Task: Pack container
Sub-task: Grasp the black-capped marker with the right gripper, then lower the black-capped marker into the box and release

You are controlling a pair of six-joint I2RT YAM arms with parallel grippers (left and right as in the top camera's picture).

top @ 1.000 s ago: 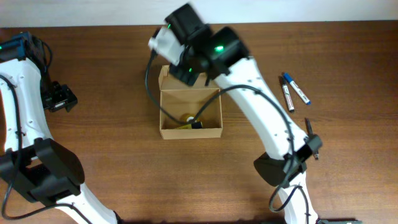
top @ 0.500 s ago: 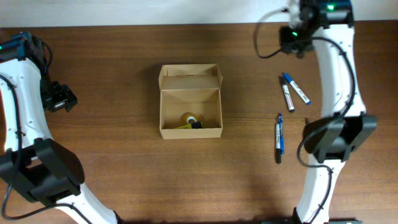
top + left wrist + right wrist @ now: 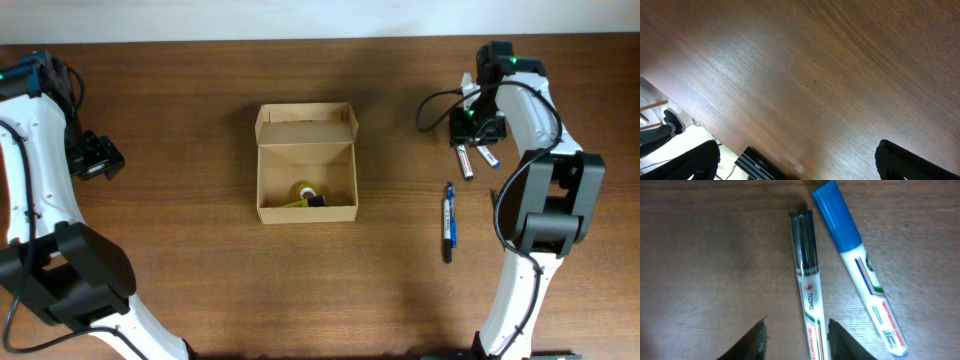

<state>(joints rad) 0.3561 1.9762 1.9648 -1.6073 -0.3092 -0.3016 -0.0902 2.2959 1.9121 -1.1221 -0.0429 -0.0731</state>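
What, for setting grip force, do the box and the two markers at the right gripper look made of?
Container: tan cardboard, matte, with folded flaps and creased edges. Black-capped marker and blue-capped marker: probably plastic, judging by the glossy white barrels with printed labels and the smooth coloured caps.

Overhead view: fixed above, facing straight down, far enough off to take in the whole table [image 3: 200,250], both arms and the container [image 3: 306,165].

Left wrist view: well above bare wood, facing steeply down, with the table edge and the floor beyond at lower left. Its own fingers [image 3: 910,160] frame the bottom corners.

Right wrist view: very near, facing steeply down on a black-capped marker [image 3: 807,280] and a blue-capped marker [image 3: 852,255].

Overlap: the overhead view shows both markers, partly hidden under the right end effector [image 3: 476,128]. With the left wrist view it shares only wood.
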